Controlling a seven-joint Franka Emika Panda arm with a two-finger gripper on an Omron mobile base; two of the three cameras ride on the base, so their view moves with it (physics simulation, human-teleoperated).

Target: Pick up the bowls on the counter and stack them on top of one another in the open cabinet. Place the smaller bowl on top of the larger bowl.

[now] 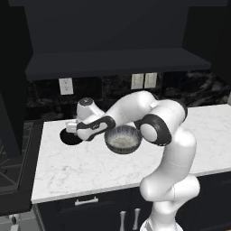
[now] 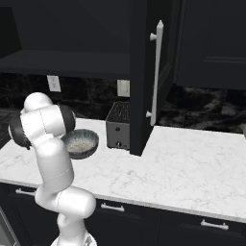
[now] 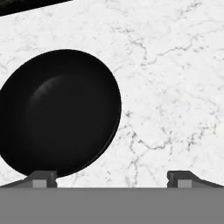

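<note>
Claw (image 3: 112, 177) spread wide above the counter (image 3: 175, 87); black bowl (image 3: 59, 111) upright, round, beneath its left fingertip (image 3: 41, 178), bare marble beyond the bowl's right rim.

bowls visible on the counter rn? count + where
2. The small black bowl sits on the counter near its left end, under the open gripper. The grey ribbed bowl sits mid-counter, left of the toaster. The arm may hide others.
</note>
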